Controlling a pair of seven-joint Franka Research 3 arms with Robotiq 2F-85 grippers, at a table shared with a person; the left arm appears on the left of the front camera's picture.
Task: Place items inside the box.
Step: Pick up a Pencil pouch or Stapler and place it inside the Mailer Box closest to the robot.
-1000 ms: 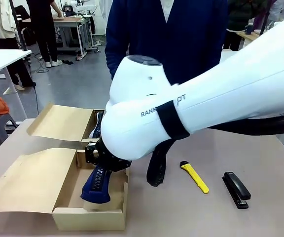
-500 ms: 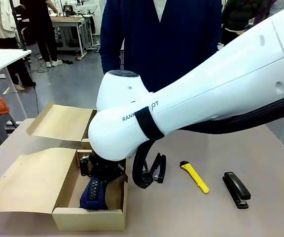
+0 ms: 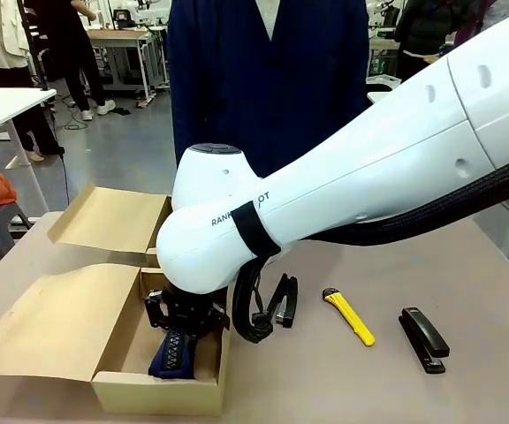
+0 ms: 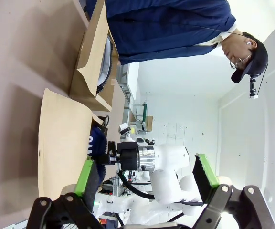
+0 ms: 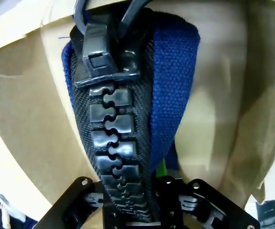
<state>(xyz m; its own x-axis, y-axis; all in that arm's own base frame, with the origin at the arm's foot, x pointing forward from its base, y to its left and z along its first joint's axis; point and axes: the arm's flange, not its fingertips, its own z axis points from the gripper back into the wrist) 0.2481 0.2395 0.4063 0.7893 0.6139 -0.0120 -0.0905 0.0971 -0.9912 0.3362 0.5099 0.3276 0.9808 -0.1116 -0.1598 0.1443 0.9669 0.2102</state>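
My right gripper (image 3: 184,320) reaches across into the open cardboard box (image 3: 157,391) and is opening around a navy zip pouch (image 3: 173,353), which is end-down inside it. In the right wrist view the pouch (image 5: 128,95) with its chunky black zipper is being let go by the gripper (image 5: 142,191), cardboard walls all round. Right of the box on the table lie a black stapler (image 3: 283,300), a yellow-and-black utility knife (image 3: 349,316) and a second black stapler (image 3: 424,339). My left gripper (image 4: 144,174) is open and holds nothing; its view shows the pouch (image 4: 95,143) from the side.
A person in a navy top (image 3: 268,79) stands at the far side of the table. The box flaps (image 3: 56,322) spread out to the left and back. The right arm's white body (image 3: 325,190) hides the middle of the table.
My right gripper has lowered the navy pouch deeper into the box, and the arm has swung lower and leftward. The stapler beside the box has come into view.
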